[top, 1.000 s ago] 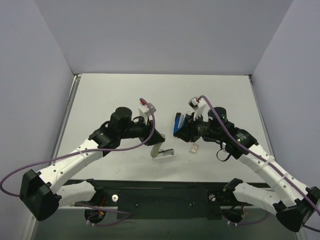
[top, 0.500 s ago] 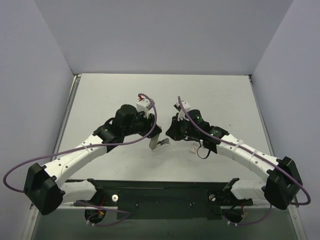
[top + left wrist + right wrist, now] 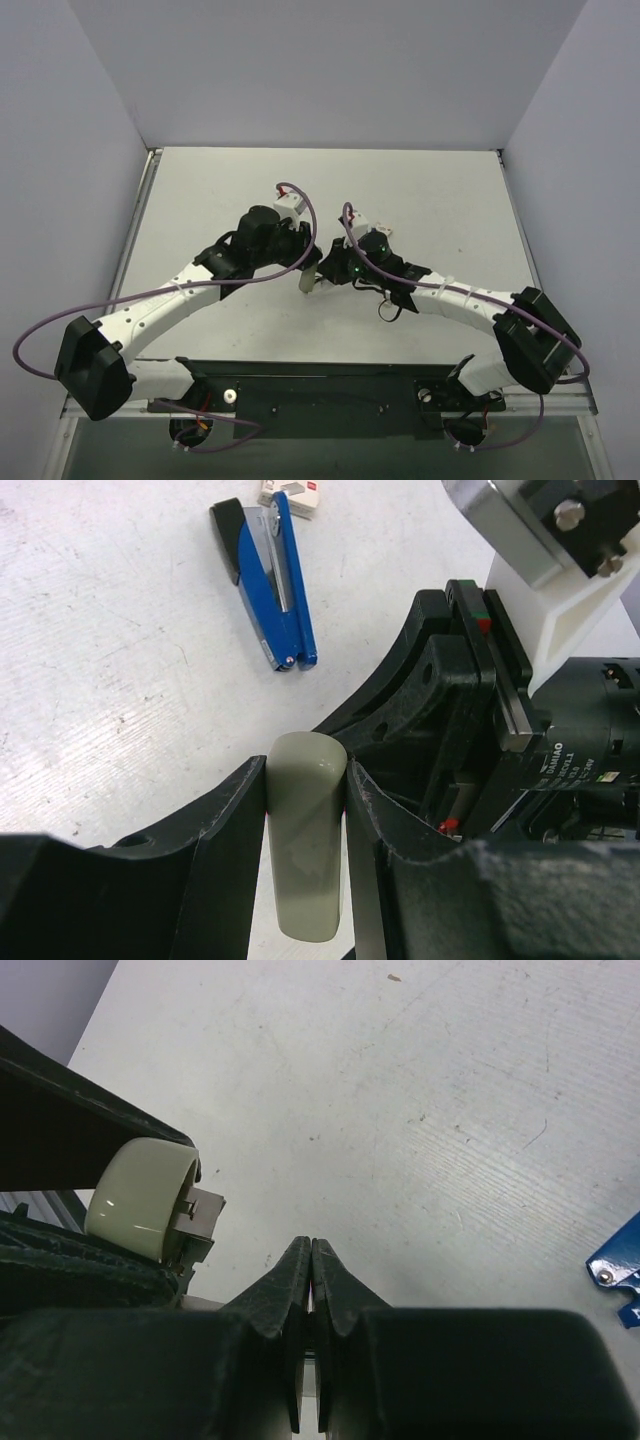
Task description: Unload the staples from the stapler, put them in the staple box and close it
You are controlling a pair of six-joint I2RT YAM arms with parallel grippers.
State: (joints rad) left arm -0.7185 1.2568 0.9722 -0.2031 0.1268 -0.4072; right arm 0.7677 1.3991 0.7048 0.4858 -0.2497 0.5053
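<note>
Now that my right end effector [image 3: 312, 1246] has just pinched fully shut beside the pale stapler [image 3: 307, 880] gripped by my left end effector [image 3: 305, 772], the blue stapler [image 3: 270, 580] lies unheld on the desk [image 3: 100, 700]; unloading is probably under way.

The stapler [image 3: 265, 590] on the table is glossy blue and smooth, with a bright metal rail (its dark end looks like matt plastic). The held stapler is smooth pale plastic with a soft sheen. The table [image 3: 120, 710] is white, matt and finely scratched. The fingers [image 3: 285, 1290] are matt black plastic.

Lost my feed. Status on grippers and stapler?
Left gripper clamps pale stapler. Right gripper shut beside it. Blue stapler lies on table, ungripped; small box by it.
</note>
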